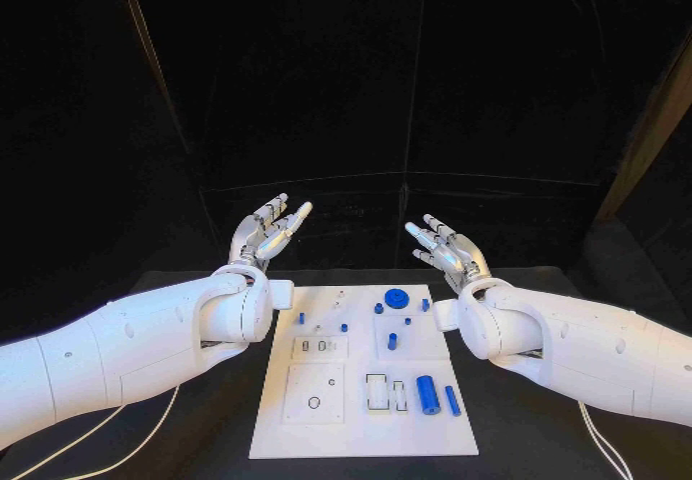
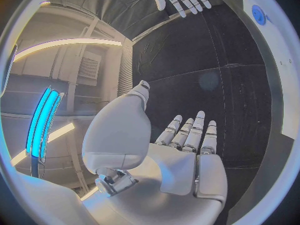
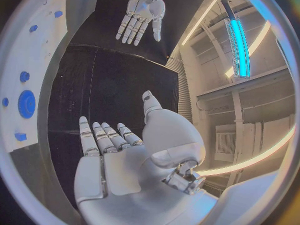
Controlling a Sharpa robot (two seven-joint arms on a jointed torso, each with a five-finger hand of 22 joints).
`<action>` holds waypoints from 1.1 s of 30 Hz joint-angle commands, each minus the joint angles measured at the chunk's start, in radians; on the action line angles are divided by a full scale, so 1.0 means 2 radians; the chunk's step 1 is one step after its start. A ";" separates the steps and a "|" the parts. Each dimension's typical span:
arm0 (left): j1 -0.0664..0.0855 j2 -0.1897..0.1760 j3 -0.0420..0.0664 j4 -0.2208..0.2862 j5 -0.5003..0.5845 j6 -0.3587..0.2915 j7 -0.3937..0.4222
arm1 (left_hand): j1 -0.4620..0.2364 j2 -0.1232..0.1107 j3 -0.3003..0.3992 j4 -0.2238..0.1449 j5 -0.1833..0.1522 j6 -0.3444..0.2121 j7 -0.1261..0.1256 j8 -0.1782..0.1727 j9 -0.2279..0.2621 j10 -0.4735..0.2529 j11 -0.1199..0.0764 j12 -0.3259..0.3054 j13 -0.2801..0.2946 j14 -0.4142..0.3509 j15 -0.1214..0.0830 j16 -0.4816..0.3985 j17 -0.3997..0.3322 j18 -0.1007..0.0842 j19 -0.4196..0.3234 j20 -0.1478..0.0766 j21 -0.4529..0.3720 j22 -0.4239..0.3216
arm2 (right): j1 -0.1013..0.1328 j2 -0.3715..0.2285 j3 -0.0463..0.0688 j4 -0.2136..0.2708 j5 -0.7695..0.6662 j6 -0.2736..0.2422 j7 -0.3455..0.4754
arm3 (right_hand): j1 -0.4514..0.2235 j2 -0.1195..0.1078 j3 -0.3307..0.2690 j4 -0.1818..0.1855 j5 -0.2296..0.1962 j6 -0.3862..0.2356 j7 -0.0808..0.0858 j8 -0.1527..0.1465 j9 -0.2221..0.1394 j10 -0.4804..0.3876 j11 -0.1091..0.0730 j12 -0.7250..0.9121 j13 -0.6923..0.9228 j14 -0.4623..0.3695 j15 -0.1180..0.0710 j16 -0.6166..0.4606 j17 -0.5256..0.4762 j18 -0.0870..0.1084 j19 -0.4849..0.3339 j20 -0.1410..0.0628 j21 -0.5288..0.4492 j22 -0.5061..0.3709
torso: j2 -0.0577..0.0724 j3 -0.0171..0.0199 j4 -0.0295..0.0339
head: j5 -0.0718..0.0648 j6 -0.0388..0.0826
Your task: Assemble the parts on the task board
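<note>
The white task board point(image 1: 289, 430) lies in the middle of the black table. Small blue parts rest on it: a round disc point(image 1: 395, 296) at the far end, short pegs point(image 1: 391, 341) around the middle, and two longer cylinders point(image 1: 428, 394) near the front right. My left hand point(image 1: 270, 229) is raised above the table beyond the board's far left corner, fingers spread, holding nothing. My right hand point(image 1: 446, 248) is raised beyond the far right corner, also spread and holding nothing. The left wrist view shows my left hand point(image 2: 187, 150) with its palm bare. In the right wrist view, the right hand point(image 3: 119, 150) has its palm bare.
Black table surface point(image 1: 548, 440) surrounds the board on all sides. White cables point(image 1: 87, 440) trail along the table near the front left and front right. A dark backdrop stands behind the table.
</note>
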 commanded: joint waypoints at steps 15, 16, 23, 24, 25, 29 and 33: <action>0.004 -0.027 0.000 0.011 0.013 0.059 0.023 | 0.040 0.028 0.007 -0.010 0.002 0.144 0.058 0.026 0.013 0.201 0.040 0.032 0.015 0.189 0.017 0.047 0.023 0.010 0.214 0.010 0.075 0.039 | 0.017 -0.004 -0.007 -0.040 -0.248 0.055 -0.024 | 0.130 -0.011 0.046 -0.124 -0.021 0.330 0.061 0.062 0.027 0.378 -0.023 0.067 0.020 0.393 -0.037 0.072 0.021 0.061 0.247 -0.004 0.124 0.048 | 0.013 -0.0002 -0.0011 | 0.000 0.000; 0.004 -0.029 0.000 0.013 0.013 0.062 0.023 | 0.042 0.029 0.006 -0.013 0.002 0.165 0.058 0.030 0.014 0.229 0.039 0.038 0.017 0.197 0.015 0.049 0.024 0.011 0.233 0.009 0.083 0.042 | 0.017 -0.005 -0.007 -0.040 -0.259 0.053 -0.025 | 0.130 -0.012 0.047 -0.127 -0.019 0.345 0.059 0.065 0.028 0.385 -0.026 0.067 0.020 0.404 -0.040 0.074 0.021 0.061 0.254 -0.007 0.128 0.049 | 0.014 -0.0001 -0.0007 | -0.001 0.001; 0.006 -0.051 0.000 0.043 0.010 0.080 0.017 | 0.055 0.039 -0.003 -0.042 0.002 0.268 0.052 0.053 0.019 0.328 0.019 0.075 0.021 0.286 -0.011 0.085 0.034 0.030 0.319 0.002 0.119 0.052 | 0.031 -0.013 -0.006 -0.037 -0.355 0.051 -0.046 | 0.132 -0.020 0.055 -0.134 0.000 0.393 0.046 0.060 0.025 0.440 -0.042 0.056 0.020 0.479 -0.064 0.077 0.023 0.061 0.306 -0.031 0.165 0.061 | 0.029 0.0018 0.0005 | -0.003 0.006; 0.006 -0.054 0.000 0.047 0.008 0.083 0.016 | 0.057 0.041 -0.004 -0.045 0.002 0.272 0.051 0.053 0.018 0.333 0.017 0.077 0.021 0.295 -0.014 0.088 0.036 0.030 0.327 0.000 0.121 0.052 | 0.033 -0.014 -0.006 -0.036 -0.367 0.053 -0.049 | 0.133 -0.020 0.058 -0.134 0.007 0.399 0.044 0.061 0.025 0.448 -0.045 0.055 0.020 0.490 -0.068 0.078 0.024 0.061 0.314 -0.036 0.173 0.065 | 0.032 0.0020 0.0003 | -0.003 0.007; 0.007 -0.057 0.000 0.052 0.007 0.086 0.015 | 0.059 0.042 -0.004 -0.048 0.002 0.274 0.050 0.053 0.018 0.336 0.016 0.078 0.020 0.298 -0.014 0.089 0.037 0.030 0.330 -0.001 0.122 0.052 | 0.035 -0.015 -0.006 -0.036 -0.379 0.055 -0.053 | 0.134 -0.021 0.060 -0.134 0.012 0.403 0.043 0.061 0.025 0.453 -0.047 0.054 0.020 0.497 -0.071 0.079 0.025 0.061 0.319 -0.039 0.178 0.067 | 0.034 0.0019 0.0002 | -0.004 0.006; 0.010 -0.071 0.000 0.076 0.004 0.095 0.013 | 0.068 0.045 -0.003 -0.062 0.002 0.284 0.047 0.053 0.017 0.344 0.014 0.080 0.020 0.306 -0.017 0.086 0.039 0.030 0.338 -0.004 0.121 0.049 | 0.045 -0.018 -0.006 -0.031 -0.443 0.068 -0.078 | 0.136 -0.029 0.068 -0.134 0.020 0.422 0.035 0.060 0.025 0.486 -0.058 0.051 0.020 0.547 -0.087 0.091 0.033 0.061 0.352 -0.057 0.219 0.088 | 0.046 0.0004 0.0006 | -0.005 0.010; 0.012 -0.086 0.000 0.103 0.002 0.101 0.011 | 0.072 0.048 -0.004 -0.070 0.002 0.291 0.045 0.053 0.017 0.351 0.011 0.080 0.019 0.317 -0.020 0.084 0.041 0.030 0.347 -0.007 0.120 0.047 | 0.056 -0.017 -0.006 -0.026 -0.524 0.087 -0.120 | 0.137 -0.039 0.076 -0.134 0.022 0.435 0.029 0.056 0.024 0.508 -0.068 0.044 0.021 0.595 -0.101 0.106 0.046 0.060 0.370 -0.072 0.261 0.112 | 0.058 -0.0009 0.0025 | -0.008 0.012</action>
